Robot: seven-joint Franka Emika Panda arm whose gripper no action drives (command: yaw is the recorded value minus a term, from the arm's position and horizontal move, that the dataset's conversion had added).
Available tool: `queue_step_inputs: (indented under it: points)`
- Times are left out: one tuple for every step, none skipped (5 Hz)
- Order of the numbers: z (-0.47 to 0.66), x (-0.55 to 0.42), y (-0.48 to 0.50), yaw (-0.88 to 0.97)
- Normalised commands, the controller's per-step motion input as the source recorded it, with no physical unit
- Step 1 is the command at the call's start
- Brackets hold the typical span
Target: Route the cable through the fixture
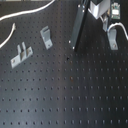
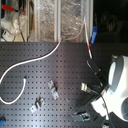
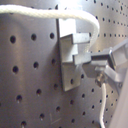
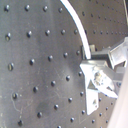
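The white cable (image 3: 50, 15) lies over the top of the light-grey fixture (image 3: 70, 50) in the first wrist view and bends down to my gripper (image 3: 101, 72), which is shut on it. A thinner run of cable hangs below the fingers. In the second wrist view the cable (image 4: 82, 35) arcs down into the gripper (image 4: 97, 77). The first exterior view has the gripper (image 1: 111, 27) at the top right, just above the fixture (image 1: 114, 41). The cable's red band (image 2: 89, 48) shows in the second exterior view. Whether the cable sits inside the slot is unclear.
On the first exterior view's left stand a low bracket with two posts (image 1: 20, 54) and a slanted bracket (image 1: 46, 36). Loose cable (image 2: 27, 62) loops across the black perforated board (image 1: 65, 95). Clear bins (image 2: 60, 20) line the back in the second exterior view.
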Motion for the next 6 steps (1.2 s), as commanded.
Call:
queue_step_inputs:
  points:
    - [0.05,-0.174,0.048,0.01]
    - [0.01,-0.121,0.076,0.13]
    - [0.00,-0.026,-0.018,0.00]
    - [-0.03,-0.148,-0.101,0.00]
    - [0.00,-0.151,-0.040,0.10]
    - [0.00,-0.249,0.055,0.18]
